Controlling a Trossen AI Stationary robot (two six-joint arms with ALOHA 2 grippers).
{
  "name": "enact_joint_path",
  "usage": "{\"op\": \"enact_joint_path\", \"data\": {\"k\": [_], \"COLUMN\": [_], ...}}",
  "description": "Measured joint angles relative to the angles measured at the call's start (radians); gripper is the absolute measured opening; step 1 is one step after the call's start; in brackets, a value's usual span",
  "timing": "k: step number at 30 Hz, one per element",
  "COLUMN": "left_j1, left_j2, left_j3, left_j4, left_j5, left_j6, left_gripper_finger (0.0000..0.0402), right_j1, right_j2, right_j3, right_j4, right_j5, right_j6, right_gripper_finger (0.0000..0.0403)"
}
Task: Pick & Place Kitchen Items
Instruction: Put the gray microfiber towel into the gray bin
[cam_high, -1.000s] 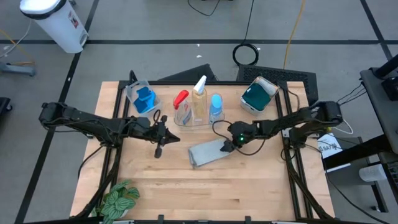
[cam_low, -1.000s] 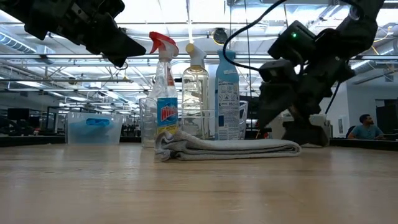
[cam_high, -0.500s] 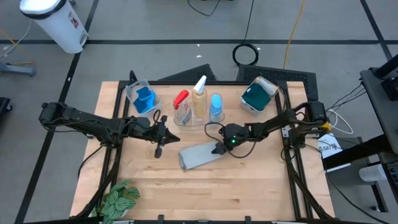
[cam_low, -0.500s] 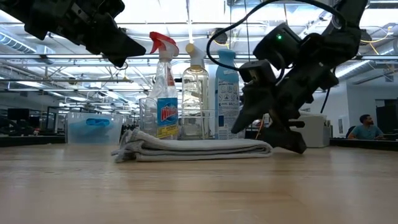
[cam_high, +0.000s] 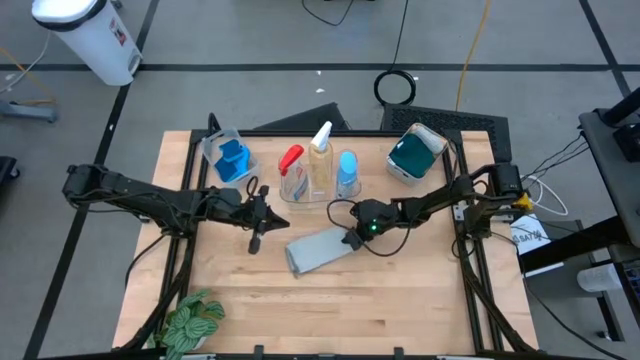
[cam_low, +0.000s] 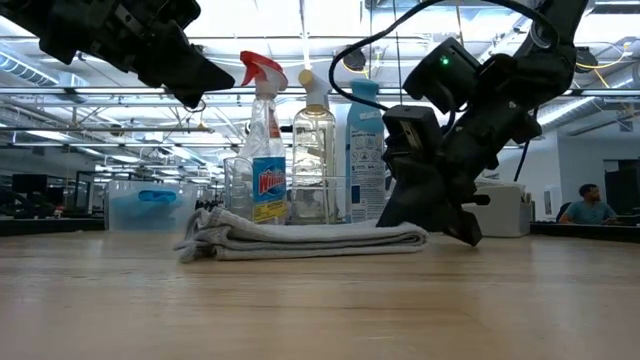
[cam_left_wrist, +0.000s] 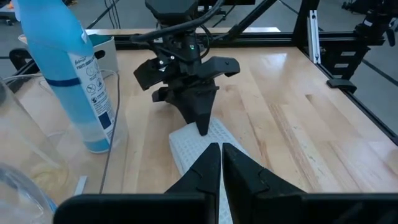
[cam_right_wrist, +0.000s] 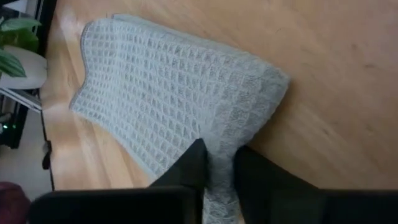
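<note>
Now the right gripper (cam_high: 349, 239) pinches the right end of the grey towel (cam_high: 318, 249), just in front of the bottles (cam_high: 319, 160), apparently to lift it; the left gripper (cam_high: 257, 243) hangs closed and empty beside the towel.

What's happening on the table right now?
The right gripper is down at the table, its fingers closed on the right end of the grey folded towel, which lies flat in front of the tub holding three bottles. The left gripper hangs shut and empty above the table, left of the towel.
</note>
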Motion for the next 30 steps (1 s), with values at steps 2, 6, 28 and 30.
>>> {"op": "enact_joint_path", "data": {"k": [2,6,28,30], "left_j1": [0.0,0.0,0.0,0.0], "left_j2": [0.0,0.0,0.0,0.0], "left_j3": [0.0,0.0,0.0,0.0], "left_j4": [0.0,0.0,0.001,0.001], "left_j5": [0.0,0.0,-0.01,-0.01], "left_j6": [0.0,0.0,0.0,0.0], "left_gripper_finger": [0.0019,0.0019,0.0019,0.0019], "right_j1": [0.0,0.0,0.081,0.076], "right_j2": [0.0,0.0,-0.454,-0.451], "right_j3": [0.0,-0.001,0.404,0.463], "right_j4": [0.002,0.007,-1.035,-1.13], "right_j5": [-0.002,-0.005,0.402,0.454], "right_j6": [-0.023,-0.085,-0.316,-0.333], "right_gripper_finger": [0.0038,0.0006,0.0001,0.0001]}}
